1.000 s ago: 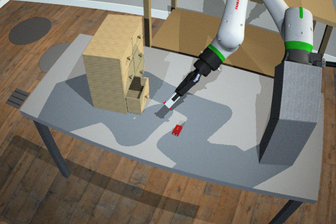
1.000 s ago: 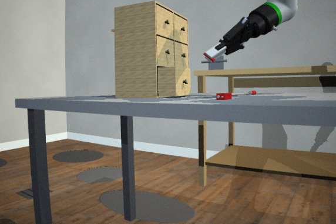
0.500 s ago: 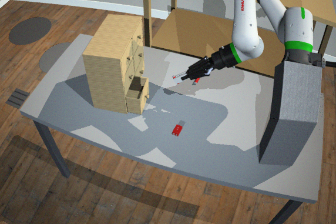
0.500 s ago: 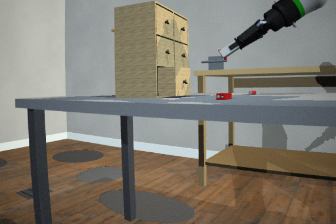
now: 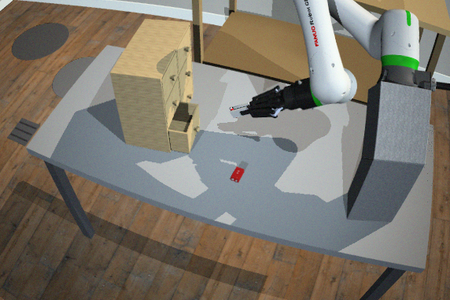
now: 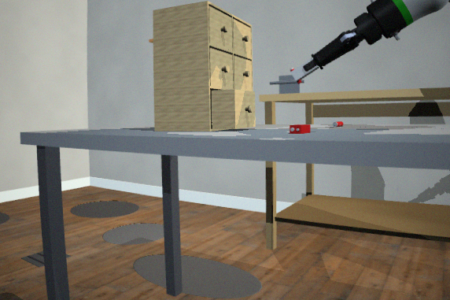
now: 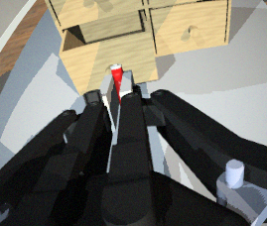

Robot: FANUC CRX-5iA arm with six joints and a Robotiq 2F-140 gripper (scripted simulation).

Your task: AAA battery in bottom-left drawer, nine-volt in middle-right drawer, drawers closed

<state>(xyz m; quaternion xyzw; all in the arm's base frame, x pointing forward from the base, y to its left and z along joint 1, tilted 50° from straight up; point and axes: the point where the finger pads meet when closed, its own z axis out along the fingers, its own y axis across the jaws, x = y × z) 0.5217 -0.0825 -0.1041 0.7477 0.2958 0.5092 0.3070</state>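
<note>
End effector clamping AAA battery, facing open bottom-left drawer

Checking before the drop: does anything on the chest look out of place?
Only the bottom-left drawer stands pulled out, and it looks level, not drooping. The other five sit flush and the chest is upright. The claw grips a slim red-tipped battery, apart from the chest.

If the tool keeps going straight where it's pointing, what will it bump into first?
Probably the open bottom-left drawer of the chest. The tool, shut on a small battery, aims down at that drawer; depth is hard to judge, though.
</note>
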